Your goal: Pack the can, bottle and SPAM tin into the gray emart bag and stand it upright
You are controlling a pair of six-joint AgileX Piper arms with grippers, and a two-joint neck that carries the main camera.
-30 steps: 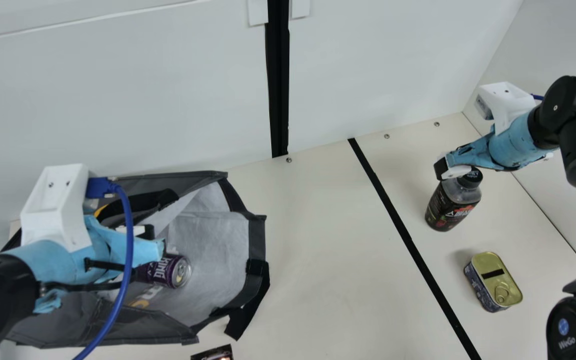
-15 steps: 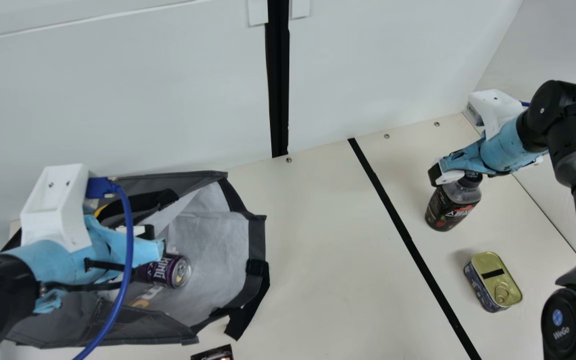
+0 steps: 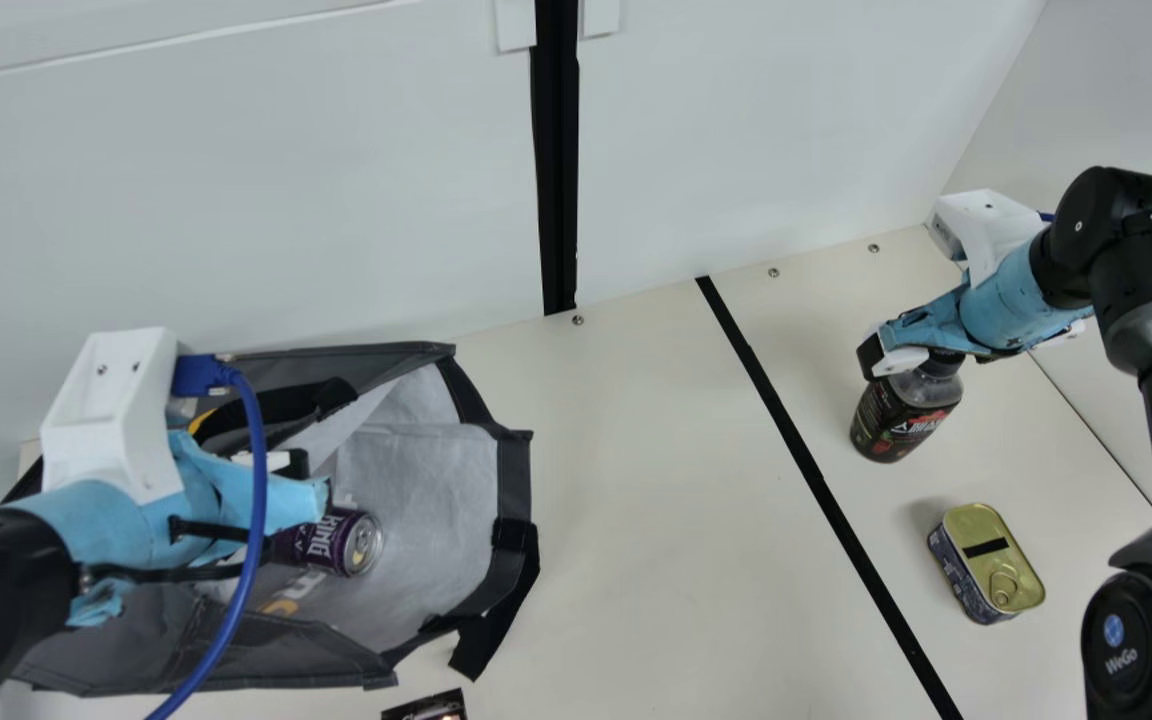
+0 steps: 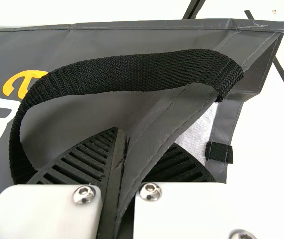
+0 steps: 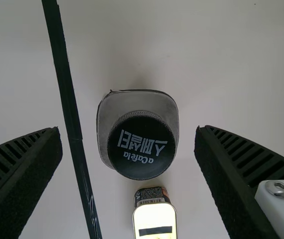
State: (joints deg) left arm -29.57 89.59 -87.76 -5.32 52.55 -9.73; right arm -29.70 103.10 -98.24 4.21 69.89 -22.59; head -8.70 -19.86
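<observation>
In the main view, my left gripper [image 3: 308, 482] is at the gray emart bag [image 3: 426, 510], which lies open at the left. The left wrist view shows my left gripper [image 4: 143, 142] shut on a fold of the bag [image 4: 157, 117], beside its black handle [image 4: 132, 72]. The purple can [image 3: 336, 542] lies inside the bag. My right gripper [image 3: 893, 362] is at the top of the upright dark bottle [image 3: 901, 415]. In the right wrist view, my right gripper [image 5: 128, 130] stands open, its fingers on either side of the bottle cap [image 5: 141, 145], with gaps between. The SPAM tin [image 3: 986, 563] sits nearer the front.
Black tape [image 3: 816, 480] runs across the cream table [image 3: 636, 520], between the bag and the bottle. A small dark item [image 3: 428, 707] is at the front edge of the main view. A white wall [image 3: 336, 200] stands behind the table.
My right gripper has moved slightly left and down around the top of the bottle. The left arm, bag, can, bottle and tin have stayed where they were.
</observation>
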